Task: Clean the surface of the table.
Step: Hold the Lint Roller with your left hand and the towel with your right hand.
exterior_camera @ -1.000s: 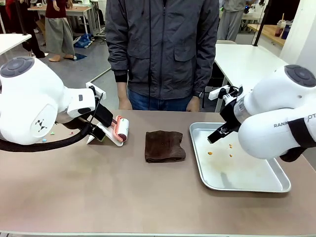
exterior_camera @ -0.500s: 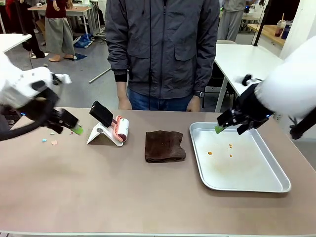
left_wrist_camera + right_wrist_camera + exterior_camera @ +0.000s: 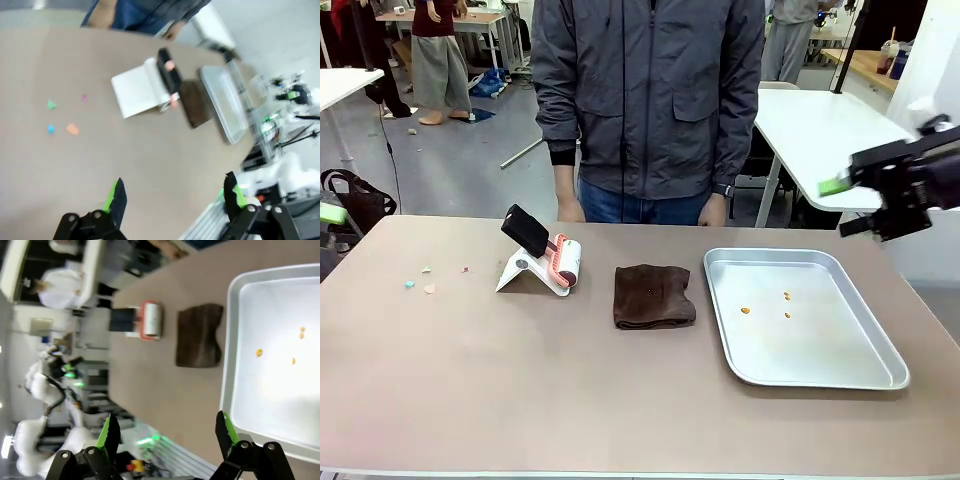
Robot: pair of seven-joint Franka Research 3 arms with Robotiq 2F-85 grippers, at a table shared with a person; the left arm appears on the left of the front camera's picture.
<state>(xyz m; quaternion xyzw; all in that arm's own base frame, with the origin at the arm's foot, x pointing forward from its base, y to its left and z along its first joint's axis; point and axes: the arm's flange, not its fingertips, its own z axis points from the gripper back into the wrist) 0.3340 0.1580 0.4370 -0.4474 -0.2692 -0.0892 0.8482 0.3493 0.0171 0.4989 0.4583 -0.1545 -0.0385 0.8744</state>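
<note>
Both arms have swung out from the middle of the front view within the last second. My left end effector [image 3: 173,187] was crowding the roller and is now back at the far left edge of the frame. My right end effector [image 3: 842,205] was hanging over the tray [image 3: 880,375] and now sits in the upper right, beyond the tray's far corner. Both have their fingers spread as wide as they go and neither holds anything.

The bench [image 3: 520,400] itself is as it was, spanning the lower half of the frame. The white-based roller [image 3: 548,262] stays left of centre, the folded brown cloth [image 3: 654,296] in the middle and the tray on the right, none of them shifted. The small coloured scraps [image 3: 420,285] remain on the bare top at the left, well apart from the roller, and a few orange crumbs [image 3: 765,305] lie inside the tray. The person [image 3: 650,100] stands at the far edge with their hands just behind it.

As I read it, the wiping has not begun. The pull-back gives me a clear look at the whole surface, and my next job is to choose a tool, the cloth or the roller, before going for those scraps.
</note>
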